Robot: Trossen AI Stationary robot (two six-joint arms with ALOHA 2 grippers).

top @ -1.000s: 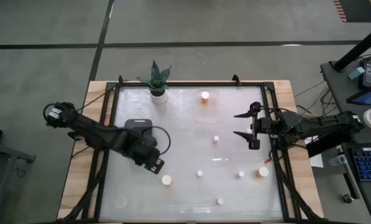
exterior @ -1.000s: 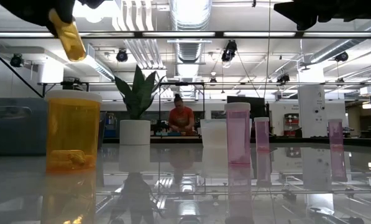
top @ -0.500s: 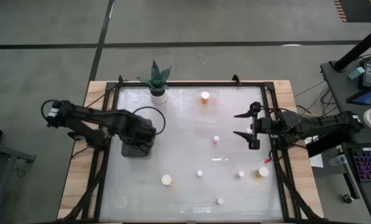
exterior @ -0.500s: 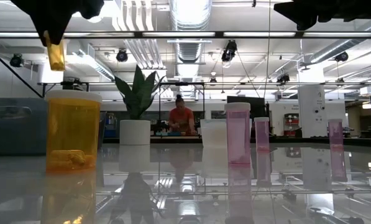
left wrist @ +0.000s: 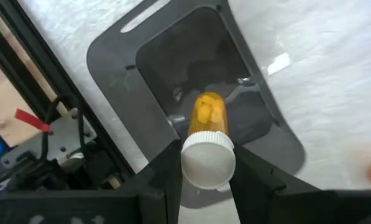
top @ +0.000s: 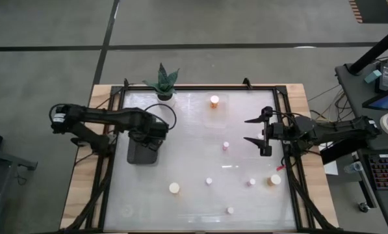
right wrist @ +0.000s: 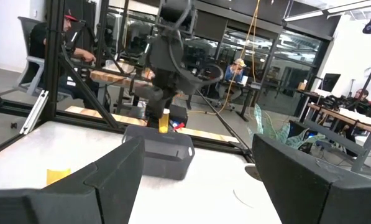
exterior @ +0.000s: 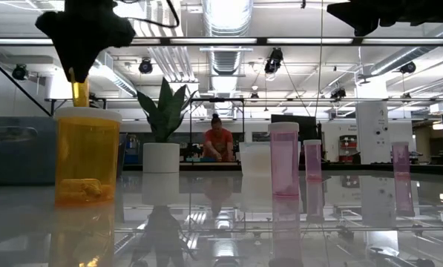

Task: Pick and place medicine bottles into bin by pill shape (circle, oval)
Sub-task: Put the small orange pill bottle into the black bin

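An orange medicine bottle (left wrist: 207, 115) with a white cap hangs over the dark grey bin (left wrist: 173, 74), with my left gripper (top: 153, 133) shut on it. From table height the bottle (exterior: 80, 93) shows below the gripper, above the standing bottles. My right gripper (top: 257, 138) waits open at the table's right side, holding nothing. Other bottles stand upright on their bases: orange ones (top: 214, 101) (top: 174, 188) (top: 274, 180) and small pink ones (top: 225, 145) (top: 208, 181). My left gripper pinches the bottle's white cap (left wrist: 208, 155) between its two fingers, one on each side. The fingers come from above, pointing down. The bottle hangs upright below them, its orange body over the bin's opening and clear of it.
A potted green plant (top: 162, 83) stands at the far edge, behind the bin. More small pink bottles (top: 251, 182) (top: 230, 210) stand toward the near right. Black frame rails (top: 119, 117) border the white table top. A person sits in the room beyond the table.
My left gripper has carried the orange bottle toward the table's far edge, from beside the near orange bottle to over the dark bin. The bottle hung tilted before and now hangs upright.
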